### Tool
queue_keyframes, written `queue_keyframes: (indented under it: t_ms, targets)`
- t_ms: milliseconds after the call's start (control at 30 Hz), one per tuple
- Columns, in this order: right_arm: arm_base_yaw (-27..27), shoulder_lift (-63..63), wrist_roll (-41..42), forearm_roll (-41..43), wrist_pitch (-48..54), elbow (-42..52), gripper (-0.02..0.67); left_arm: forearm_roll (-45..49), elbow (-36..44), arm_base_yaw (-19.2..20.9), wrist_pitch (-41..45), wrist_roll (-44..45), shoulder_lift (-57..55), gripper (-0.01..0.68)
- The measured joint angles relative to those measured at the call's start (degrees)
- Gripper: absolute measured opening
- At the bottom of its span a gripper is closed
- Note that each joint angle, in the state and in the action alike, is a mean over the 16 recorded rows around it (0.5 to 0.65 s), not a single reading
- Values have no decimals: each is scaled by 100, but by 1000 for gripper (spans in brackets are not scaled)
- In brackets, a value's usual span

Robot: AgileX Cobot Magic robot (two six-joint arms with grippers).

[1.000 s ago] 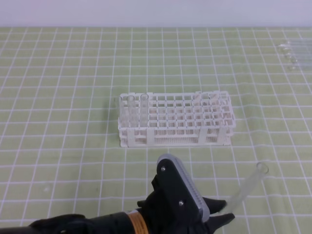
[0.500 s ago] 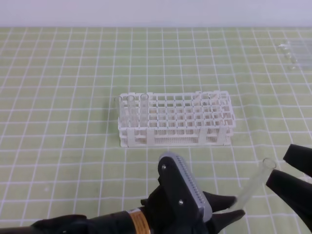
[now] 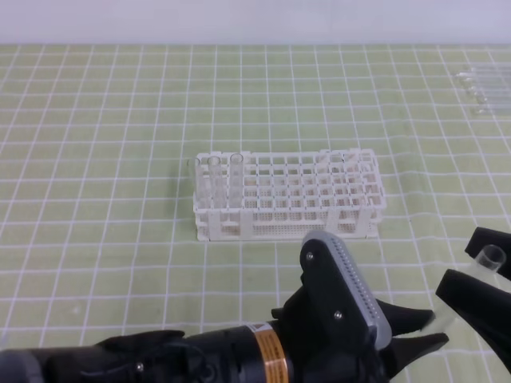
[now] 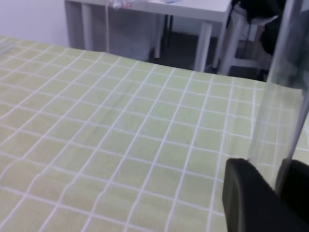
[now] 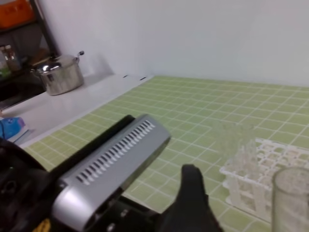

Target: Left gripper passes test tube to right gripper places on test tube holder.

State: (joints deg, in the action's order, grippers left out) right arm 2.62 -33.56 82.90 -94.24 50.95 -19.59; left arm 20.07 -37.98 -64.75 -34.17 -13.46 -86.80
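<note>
My left gripper (image 3: 429, 329) reaches in from the bottom edge and is shut on the lower end of a clear test tube (image 3: 471, 283). The tube slants up to the right, and its open rim lies between the two black fingers of my right gripper (image 3: 481, 267), which is open at the right edge. The left wrist view shows the test tube (image 4: 285, 96) rising upright from between the black fingers (image 4: 248, 203). In the right wrist view the test tube's rim (image 5: 289, 193) sits at the bottom right. The white test tube holder (image 3: 287, 195) stands mid-table.
Clear tubes (image 3: 214, 179) stand in the holder's left end. Several spare tubes (image 3: 479, 84) lie at the far right corner. A green checked cloth (image 3: 104, 159) covers the table. The left arm's grey wrist module (image 5: 111, 169) fills the foreground of the right wrist view, with the holder (image 5: 256, 164) behind.
The left arm has carried the tube to the right and raised it. The right gripper has come in from the right edge, and the tube's rim now lies between its open fingers.
</note>
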Motion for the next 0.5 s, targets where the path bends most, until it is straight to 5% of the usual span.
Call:
queue_keyframes:
  t_ms: [500]
  targets:
    - [-1, 0, 226, -2, -167, 0, 21, 242, -111, -1, -103, -296, -56, 2]
